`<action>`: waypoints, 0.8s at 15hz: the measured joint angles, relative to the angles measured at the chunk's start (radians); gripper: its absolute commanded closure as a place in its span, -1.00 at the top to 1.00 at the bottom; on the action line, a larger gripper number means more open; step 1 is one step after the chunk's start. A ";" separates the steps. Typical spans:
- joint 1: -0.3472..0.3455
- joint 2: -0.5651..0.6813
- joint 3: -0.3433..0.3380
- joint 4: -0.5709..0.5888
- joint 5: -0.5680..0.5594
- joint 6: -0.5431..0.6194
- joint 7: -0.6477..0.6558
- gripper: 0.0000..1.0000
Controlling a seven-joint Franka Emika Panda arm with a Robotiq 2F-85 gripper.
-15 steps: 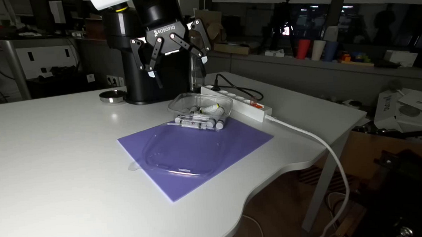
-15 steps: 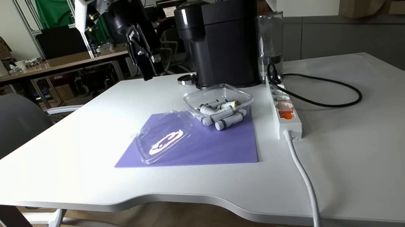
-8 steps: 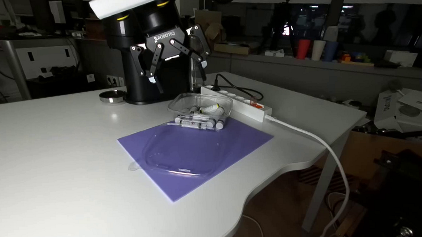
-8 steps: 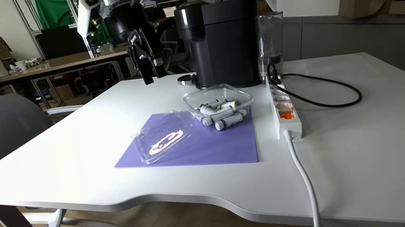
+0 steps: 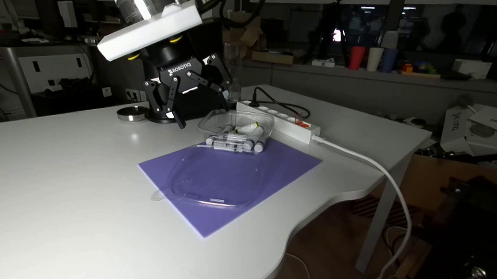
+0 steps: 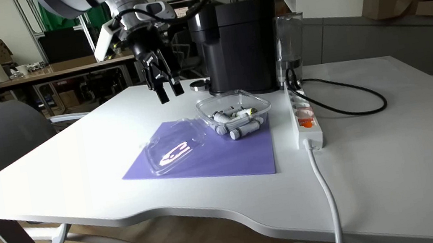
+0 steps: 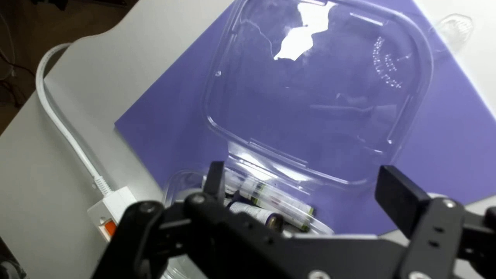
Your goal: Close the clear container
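Note:
The clear container stands open. Its tub (image 5: 206, 126) (image 6: 267, 107) sits at the back of a purple mat (image 5: 287, 158) and holds several white-labelled vials (image 5: 247, 128) (image 6: 246, 128) (image 7: 283, 205). Its clear lid (image 5: 216, 178) (image 6: 175, 146) (image 7: 310, 89) lies flat on the mat beside the tub. In the wrist view a clear strip runs between lid and tub. My gripper (image 5: 204, 115) (image 6: 170, 93) (image 7: 301, 174) is open and empty. It hangs above the table, behind and beside the tub in the exterior views. In the wrist view it hides much of the tub.
A white power strip (image 5: 281, 125) (image 6: 306, 126) with a black plug and white cable lies beside the tub. A tall black coffee machine (image 6: 248, 45) stands behind. A round metal dish (image 5: 133, 114) (image 6: 200, 85) sits at its foot. The table's curved edge (image 5: 339, 196) is in front of the mat.
My gripper has come down toward the table, staying open. It shifted a little left in an exterior view and a little right in an exterior view. The container and lid have not moved.

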 measured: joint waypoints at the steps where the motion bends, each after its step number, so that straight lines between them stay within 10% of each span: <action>1: 0.012 0.020 -0.008 0.021 -0.008 0.000 0.000 1.00; 12: 0.087 0.199 -0.045 0.204 -0.021 -0.019 0.000 1.00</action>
